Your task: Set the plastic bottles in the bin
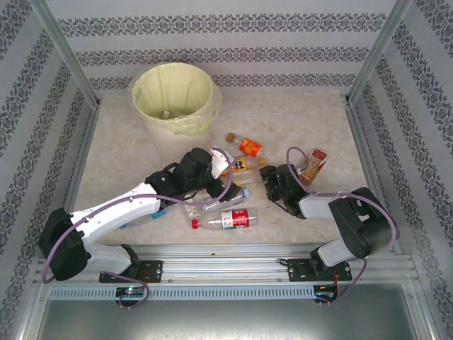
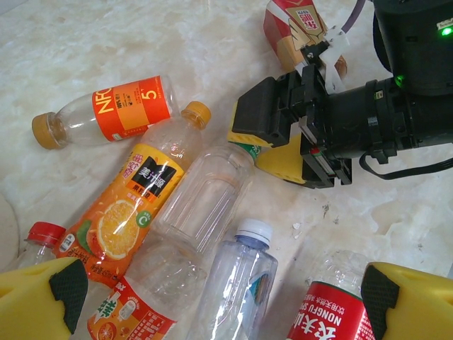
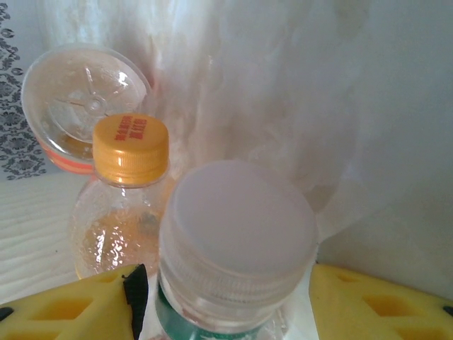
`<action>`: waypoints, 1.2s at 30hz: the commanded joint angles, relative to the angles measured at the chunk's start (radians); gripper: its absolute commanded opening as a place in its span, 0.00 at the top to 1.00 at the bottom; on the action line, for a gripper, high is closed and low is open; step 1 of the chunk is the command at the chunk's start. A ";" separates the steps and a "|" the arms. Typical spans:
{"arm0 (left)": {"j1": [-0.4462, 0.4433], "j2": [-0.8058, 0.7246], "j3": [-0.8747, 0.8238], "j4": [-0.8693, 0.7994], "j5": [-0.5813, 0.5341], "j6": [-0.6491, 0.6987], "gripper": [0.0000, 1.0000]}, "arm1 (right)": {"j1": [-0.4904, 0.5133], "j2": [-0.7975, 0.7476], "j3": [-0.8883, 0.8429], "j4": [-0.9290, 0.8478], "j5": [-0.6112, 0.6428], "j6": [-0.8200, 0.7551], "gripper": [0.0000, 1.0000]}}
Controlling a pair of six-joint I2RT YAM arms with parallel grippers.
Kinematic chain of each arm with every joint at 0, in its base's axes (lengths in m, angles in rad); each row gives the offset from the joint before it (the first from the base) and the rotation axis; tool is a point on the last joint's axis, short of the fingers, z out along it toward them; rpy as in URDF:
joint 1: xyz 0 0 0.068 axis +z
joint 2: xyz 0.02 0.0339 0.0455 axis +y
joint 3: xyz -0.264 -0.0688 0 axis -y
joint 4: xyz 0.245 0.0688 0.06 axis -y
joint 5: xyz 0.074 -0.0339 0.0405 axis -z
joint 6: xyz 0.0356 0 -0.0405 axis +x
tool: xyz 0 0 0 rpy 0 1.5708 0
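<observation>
The cream bin [image 1: 173, 95] with its yellow bag stands at the back left. Several plastic bottles lie in a heap mid-table. My left gripper [image 1: 225, 168] hovers open over them, and between its fingers [image 2: 49, 297] lie a white-capped clear bottle [image 2: 237, 280] and a red-labelled bottle [image 2: 333, 312]. Beside them lie an orange juice bottle [image 2: 134, 205] and an orange-labelled bottle [image 2: 120, 110]. My right gripper [image 1: 270, 177] is closing on the neck of a clear bottle [image 2: 205, 195]; its white cap [image 3: 237, 219] sits between the yellow fingers [image 3: 106, 304].
A red-and-gold carton [image 1: 313, 164] lies right of the heap, behind the right gripper. Another red-labelled bottle [image 1: 226, 219] lies near the front rail [image 1: 226, 251]. Patterned walls and metal posts close in the table. An orange-capped bottle [image 3: 131, 149] lies just beyond the one the right gripper is closing on.
</observation>
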 commanded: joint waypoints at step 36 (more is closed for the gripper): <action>-0.005 0.058 0.045 0.001 0.318 -0.050 0.00 | -0.105 -0.407 0.147 -0.322 -0.061 -0.475 0.55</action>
